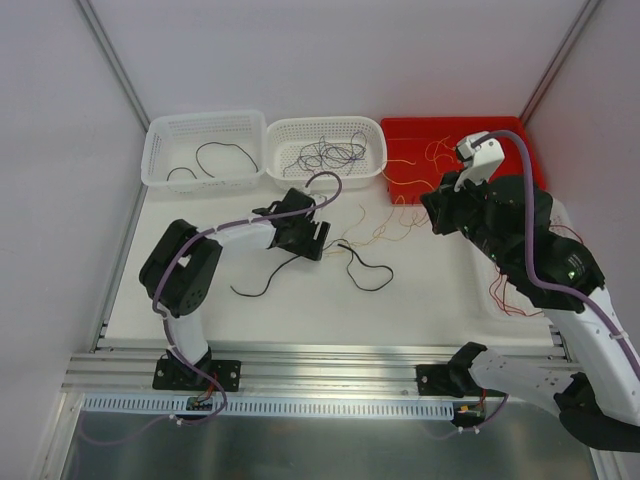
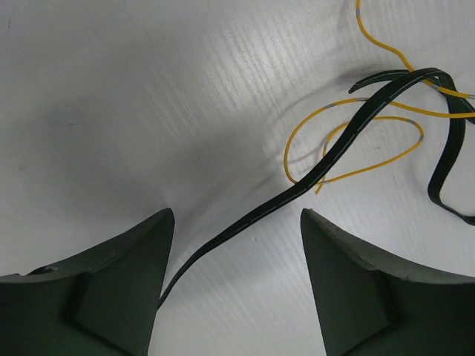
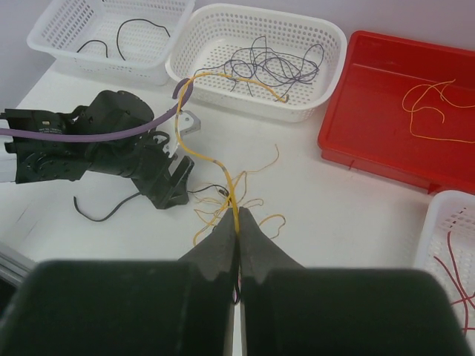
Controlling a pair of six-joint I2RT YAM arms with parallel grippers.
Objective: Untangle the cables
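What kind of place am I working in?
Probably an enclosed robot-lab test bench: blank white walls, an aluminium mounting rail, and baskets and a red tray holding cables sorted by colour.

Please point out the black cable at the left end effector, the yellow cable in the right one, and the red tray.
black cable (image 2: 260, 211), left wrist view, its middle stretch.
yellow cable (image 3: 235, 208), right wrist view, its lowest stretch.
red tray (image 3: 371, 104), right wrist view, bare floor.

The middle white basket (image 1: 325, 122) holds a tangle of purple-grey cables (image 1: 325, 155). Left of it, a second basket (image 1: 205, 116) has black cables (image 1: 225, 152), and right of it sits a red tray (image 1: 425, 130). In front of it, the left gripper (image 1: 315, 238) is low beside a loose black cable (image 1: 362, 262). Orange-yellow cables (image 1: 395, 225) are strewn toward the right gripper (image 1: 435, 205).
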